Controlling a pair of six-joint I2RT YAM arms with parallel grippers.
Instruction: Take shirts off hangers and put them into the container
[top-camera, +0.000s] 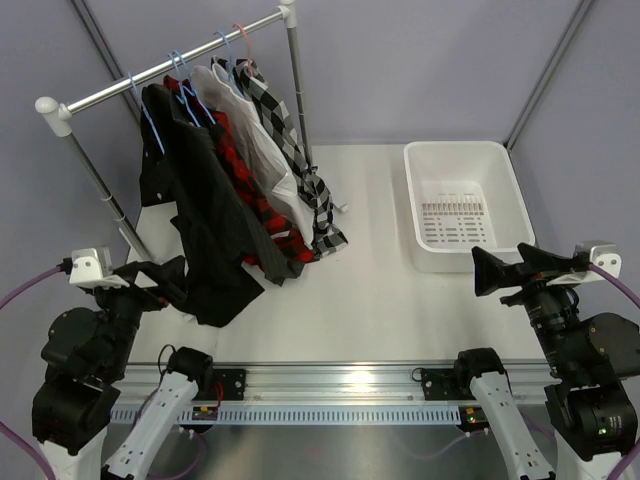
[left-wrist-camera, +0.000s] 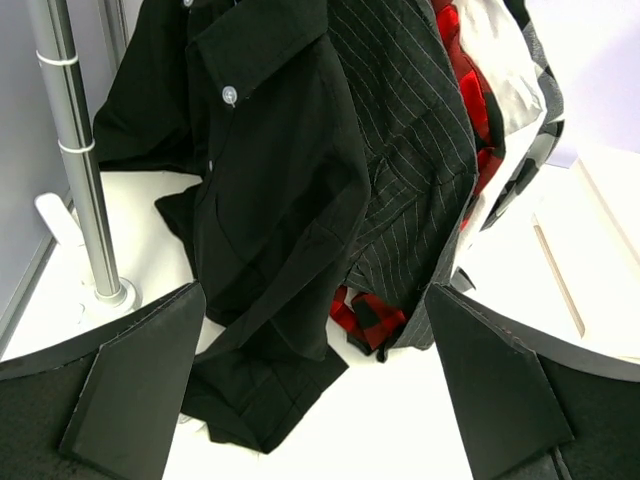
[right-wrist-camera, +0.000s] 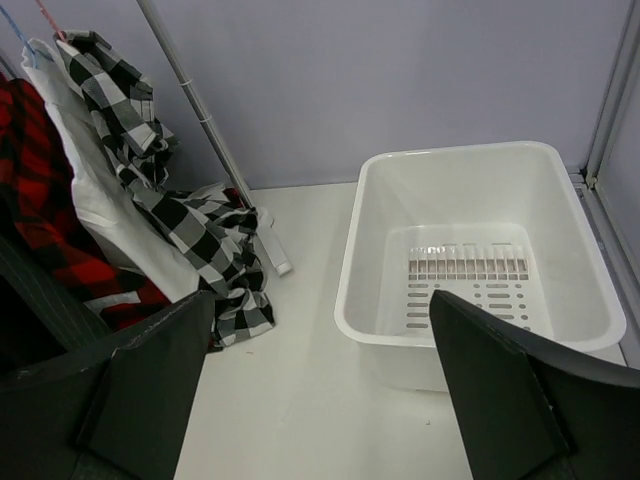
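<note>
At back left of the table (top-camera: 370, 290), 5 shirts (top-camera: 215, 220) hang on hangers (top-camera: 150, 115) from a rail (top-camera: 170, 72), hems on the table, white container (top-camera: 455, 147) back right, left tool (left-wrist-camera: 312, 292) and right tool (right-wrist-camera: 322, 298) spread apart, gripping nothing

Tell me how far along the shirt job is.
Nothing looks done: the container is empty. Nothing in hand: the left gripper and right gripper are open, holding nothing. To do: all five shirts hang on hangers on the rail.
</note>
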